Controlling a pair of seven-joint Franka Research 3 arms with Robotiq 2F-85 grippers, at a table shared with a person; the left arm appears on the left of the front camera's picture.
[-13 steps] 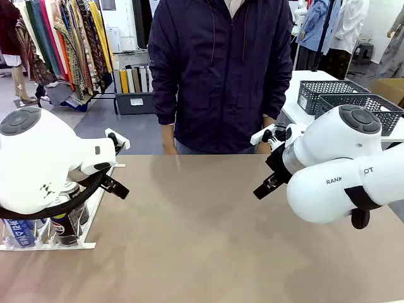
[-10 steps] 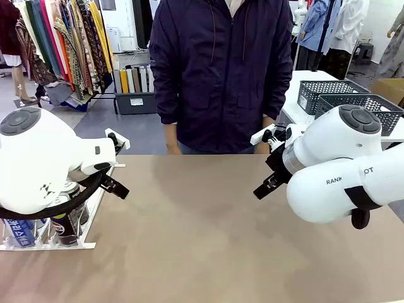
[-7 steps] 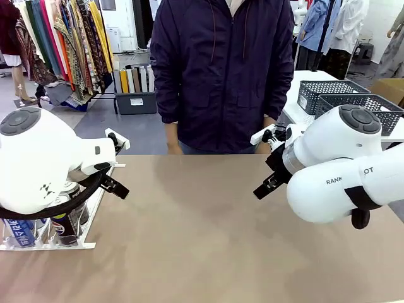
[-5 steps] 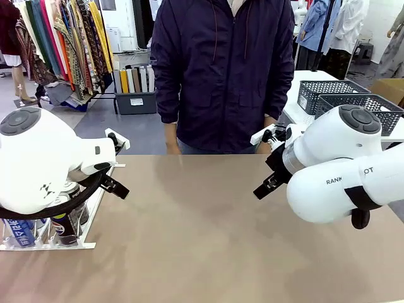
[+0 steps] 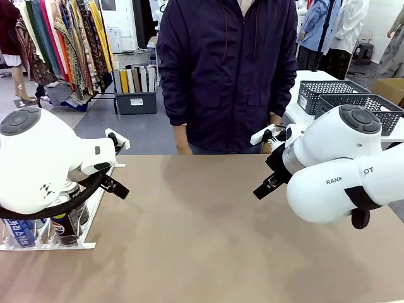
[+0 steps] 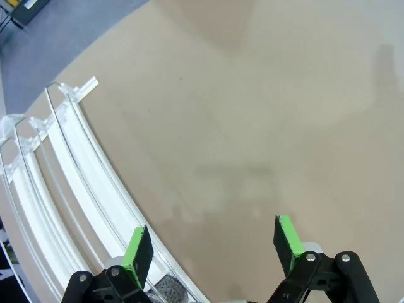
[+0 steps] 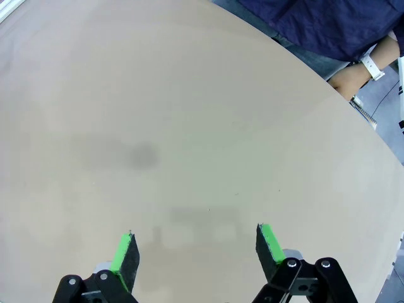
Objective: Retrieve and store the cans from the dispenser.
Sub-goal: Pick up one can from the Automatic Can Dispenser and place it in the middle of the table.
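Green pads (image 6: 137, 252): left jaws wide open, holding nothing, hanging just beside the dispenser (image 6: 72, 170). I'd guess it's not lined up for a grab.
Right jaws: wide open too, empty, over bare surface (image 7: 189, 126), well away from the dispenser.
Cans (image 5: 63, 228): at the dispenser's front lip, one black and one blue-and-white, plus two silver tops behind. The arm hides any others.

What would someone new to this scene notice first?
The white left arm and right arm loom over the table, left gripper and right gripper both open above it. A person in a dark jacket stands at the far side, centre. Cans sit in the dispenser at near left, under the left arm.
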